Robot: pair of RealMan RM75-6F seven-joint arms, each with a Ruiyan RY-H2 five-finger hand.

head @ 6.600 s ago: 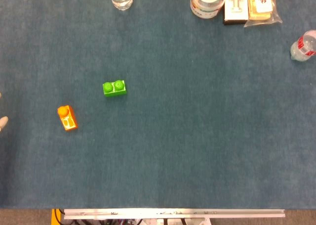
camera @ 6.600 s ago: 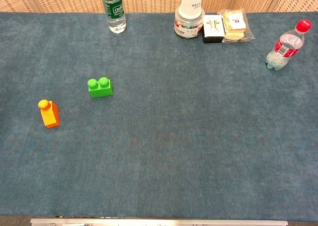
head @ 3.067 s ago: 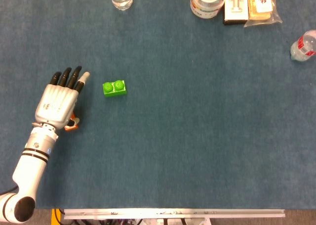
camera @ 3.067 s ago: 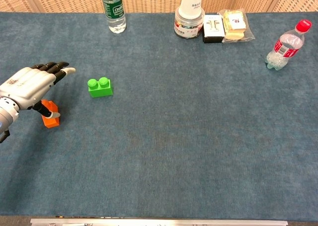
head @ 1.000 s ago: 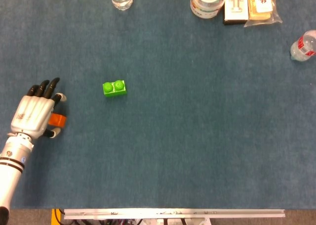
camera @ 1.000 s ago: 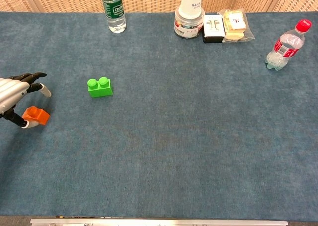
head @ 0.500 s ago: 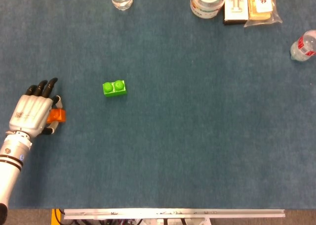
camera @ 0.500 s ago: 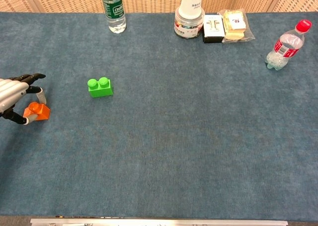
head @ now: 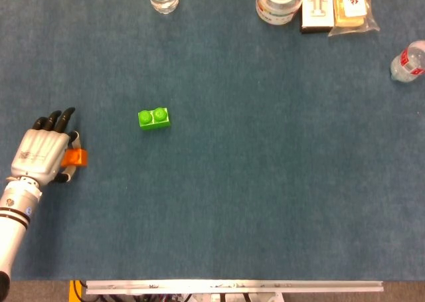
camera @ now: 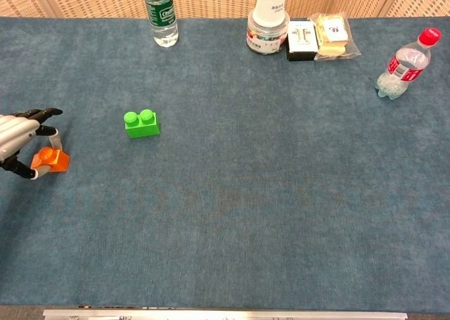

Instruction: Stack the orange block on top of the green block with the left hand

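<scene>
Left hand: the left hand (head: 41, 153) is at the left edge of the bench (head: 265, 182), with the orange block (head: 75, 157) pinched between thumb and a finger; its other dark-tipped fingers (camera: 43, 113) stretch forward above the block.
Orange block: in the chest view the orange block (camera: 52, 159) shows its stud pointing up; whether it rests on the bench or is lifted clear of it cannot be told.
Green block: the green block (head: 154, 118) sits on the bench, studs up, well apart from the orange block and further from the left edge.
Right hand: not seen in either view.
Far edge: a green-labelled bottle (camera: 160, 13) stands toward the far left; a white jar (camera: 268, 24), a white box (camera: 301, 39) and a clear bag of yellowish snacks (camera: 333, 34) stand touching in a row further right.
Right edge: a red-capped bottle (camera: 406, 63) stands near the far right corner.
</scene>
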